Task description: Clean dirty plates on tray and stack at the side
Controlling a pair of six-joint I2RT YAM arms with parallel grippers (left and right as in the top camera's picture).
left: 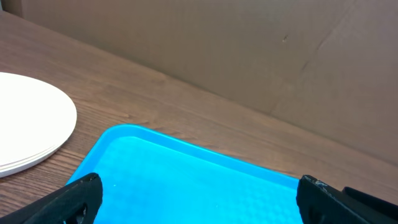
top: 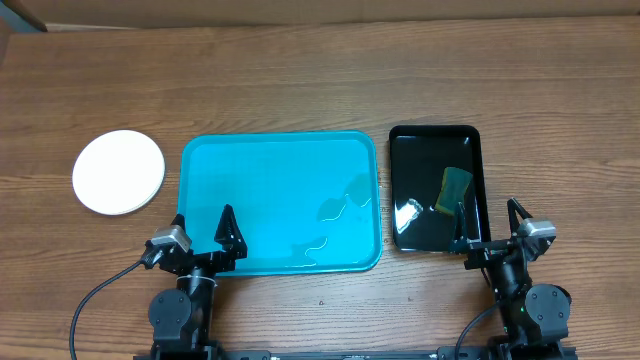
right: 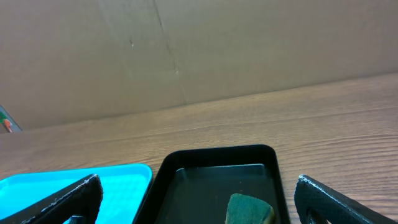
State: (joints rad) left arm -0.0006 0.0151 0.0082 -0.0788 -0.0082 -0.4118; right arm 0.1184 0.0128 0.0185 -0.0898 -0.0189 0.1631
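Both two-finger grippers are held spread wide, and nothing is gripped by either. The left gripper [top: 203, 224] [left: 199, 182] is poised over the near rim of the large light-blue rectangular plastic tray [top: 270, 190] [left: 186, 162], whose floor extends ahead of the fingers and away to their right. A few pale wavy glints are seen on that floor, ahead and to the right of this gripper; whether they are water or reflections cannot be told. The round flat white plates [top: 118, 172] [left: 25, 124] are found off the tray, stacked on the brown wooden table [top: 300, 80] [left: 186, 118], ahead of the left gripper and well to its left; layered rims are visible in the left wrist view, though the number cannot be counted with certainty. The right gripper [top: 488, 212] [right: 198, 182] is poised at the near right corner of the smaller glossy black rectangular tray [top: 420, 165] [right: 211, 180], which lies ahead of it. A green sponge [top: 456, 187] [right: 250, 210] is seen inside that tray, just ahead of the right gripper's fingers. The light-blue tray is seen beside the black one, to the right gripper's left. A brown cardboard wall [left: 217, 43] [right: 249, 43] stands beyond the table, far ahead of both grippers.
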